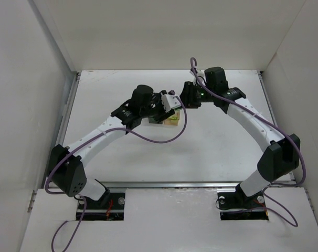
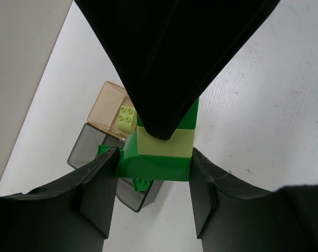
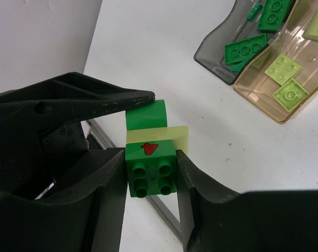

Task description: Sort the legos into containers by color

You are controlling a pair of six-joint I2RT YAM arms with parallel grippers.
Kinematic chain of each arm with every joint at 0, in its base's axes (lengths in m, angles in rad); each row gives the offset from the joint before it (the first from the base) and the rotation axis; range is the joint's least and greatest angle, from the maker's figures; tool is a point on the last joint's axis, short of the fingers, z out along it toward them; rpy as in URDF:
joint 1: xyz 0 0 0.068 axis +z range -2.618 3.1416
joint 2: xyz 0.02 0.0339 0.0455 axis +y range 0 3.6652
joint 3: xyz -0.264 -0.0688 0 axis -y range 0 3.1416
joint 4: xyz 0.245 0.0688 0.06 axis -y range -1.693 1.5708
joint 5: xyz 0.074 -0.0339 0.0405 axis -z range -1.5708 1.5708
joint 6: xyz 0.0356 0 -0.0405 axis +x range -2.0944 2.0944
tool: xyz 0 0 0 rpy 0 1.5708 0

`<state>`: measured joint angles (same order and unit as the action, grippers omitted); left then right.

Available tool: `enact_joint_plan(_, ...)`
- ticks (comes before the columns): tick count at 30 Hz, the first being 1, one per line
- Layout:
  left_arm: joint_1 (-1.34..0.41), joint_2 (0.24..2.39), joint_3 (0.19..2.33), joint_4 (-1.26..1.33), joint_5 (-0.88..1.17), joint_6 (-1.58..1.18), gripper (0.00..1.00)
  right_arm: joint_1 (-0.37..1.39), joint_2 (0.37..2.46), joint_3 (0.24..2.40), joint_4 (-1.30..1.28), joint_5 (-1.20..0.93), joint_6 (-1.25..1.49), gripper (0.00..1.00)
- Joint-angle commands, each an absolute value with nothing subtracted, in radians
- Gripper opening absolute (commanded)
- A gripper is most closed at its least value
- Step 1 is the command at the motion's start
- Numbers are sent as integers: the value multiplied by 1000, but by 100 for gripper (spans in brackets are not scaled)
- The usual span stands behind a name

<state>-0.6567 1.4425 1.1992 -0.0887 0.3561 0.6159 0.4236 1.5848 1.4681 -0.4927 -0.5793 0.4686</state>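
Top external view: both arms meet just above the two joined bins [image 1: 171, 120]. The left gripper [image 2: 154, 176] and right gripper [image 3: 151, 173] each clamp an opposite end of one stack [image 3: 149, 157] of three bricks, green, pale, green, probably to pull it apart for sorting. The grey bin [image 3: 211, 59] holds about three green legos [image 3: 244, 50], the amber bin [image 3: 260, 101] three pale legos [image 3: 284, 69].
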Motion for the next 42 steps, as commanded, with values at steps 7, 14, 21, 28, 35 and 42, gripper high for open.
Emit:
enact_joint_plan(7,-586,1396,1115,-120,348,627,0,348,1552,1454,-460,-503,486,0)
enact_joint_plan(14,-542,1428,1106,-56,282,597,0,339,1552,1445,-451,-474,486,0)
enact_joint_plan(21,-463,1757,1400,-254,235,514,0,339,1562,1425,-460,-453,466,0)
enact_joint_plan(28,-439,1884,1516,-217,225,474,18,330,1562,1425,-479,-443,446,0)
enact_joint_plan(35,-448,1778,1381,-158,262,554,65,330,1571,1425,-479,-443,446,0)
enact_joint_plan(42,-482,1733,1373,-224,304,615,70,330,1589,1436,-479,-443,437,0)
